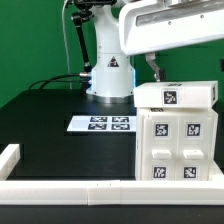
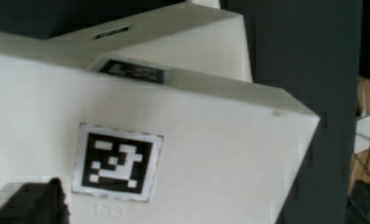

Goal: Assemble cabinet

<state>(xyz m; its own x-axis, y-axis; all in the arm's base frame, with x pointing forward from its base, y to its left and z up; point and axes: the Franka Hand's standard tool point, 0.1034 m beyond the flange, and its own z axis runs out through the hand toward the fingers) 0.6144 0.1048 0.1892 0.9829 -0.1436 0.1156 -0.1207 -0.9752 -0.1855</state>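
The cabinet [image 1: 178, 140] is a large white box at the exterior view's right, its front carrying several black-and-white tags. A white block with several tags [image 1: 176, 96] lies across its top. My gripper [image 1: 152, 70] hangs just above that top block, under the big white arm. In the wrist view the white top surface with a tag [image 2: 121, 160] fills the picture and a second tag [image 2: 134, 72] lies farther off. Only one dark finger [image 2: 29, 205] shows, right against the white surface; the other finger is hidden there, so the jaw gap is unclear.
The marker board [image 1: 102, 123] lies flat on the black table in front of the robot base [image 1: 108, 78]. A low white border rail [image 1: 70, 187] runs along the front edge and turns up at the exterior view's left [image 1: 10, 155]. Cables hang behind the base.
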